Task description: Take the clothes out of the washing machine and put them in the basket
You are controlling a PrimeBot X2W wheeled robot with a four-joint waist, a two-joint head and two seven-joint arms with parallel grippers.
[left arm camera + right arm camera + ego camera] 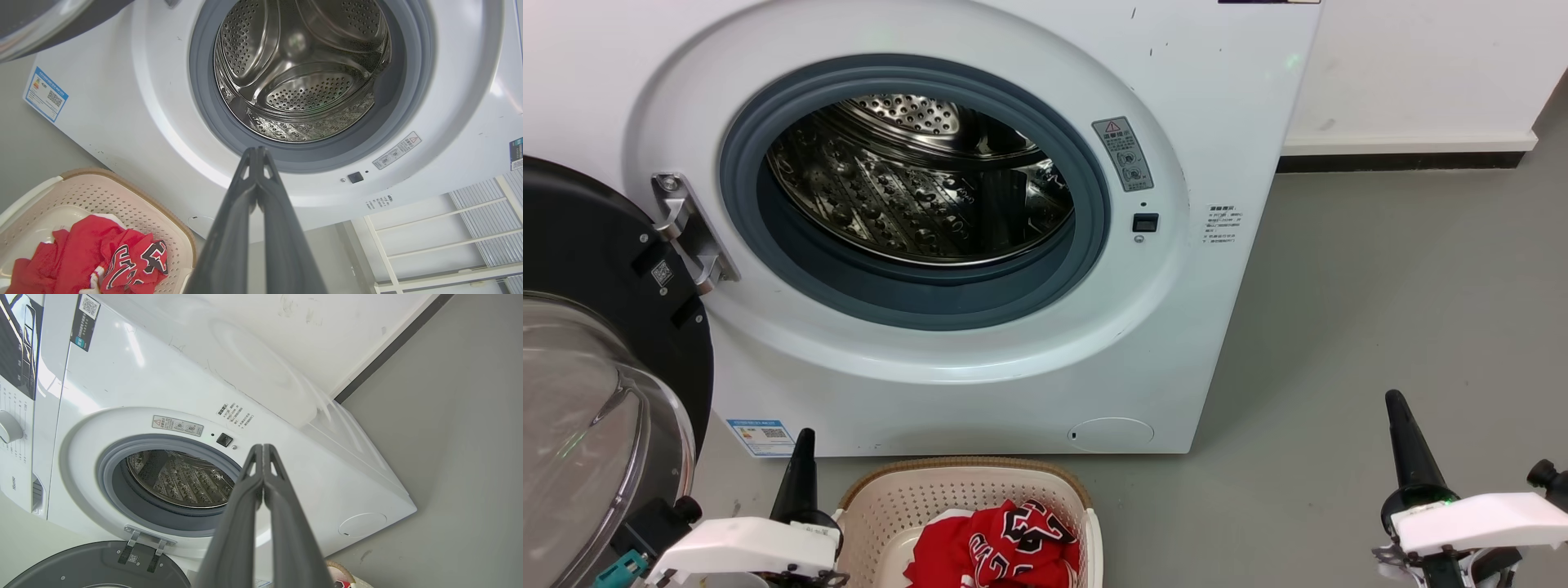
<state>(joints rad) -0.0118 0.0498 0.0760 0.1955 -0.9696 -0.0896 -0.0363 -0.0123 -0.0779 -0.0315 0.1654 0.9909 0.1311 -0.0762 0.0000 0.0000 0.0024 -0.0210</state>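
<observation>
clothes [1001,547] in basket [890,510]

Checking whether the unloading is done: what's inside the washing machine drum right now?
Bare perforated steel shows inside the washing machine drum; no fabric is visible. The grey gasket hides the drum's front bottom edge. The clothes lie in the basket.

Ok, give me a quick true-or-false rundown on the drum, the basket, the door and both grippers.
1. A red garment lies in the drum of the washing machine. False: the drum shows bare steel.
2. The clothes lie in the basket. True.
3. The door is shut. False: it stands swung open at the left.
4. The left gripper and right gripper are both shut, holding nothing. True.
</observation>
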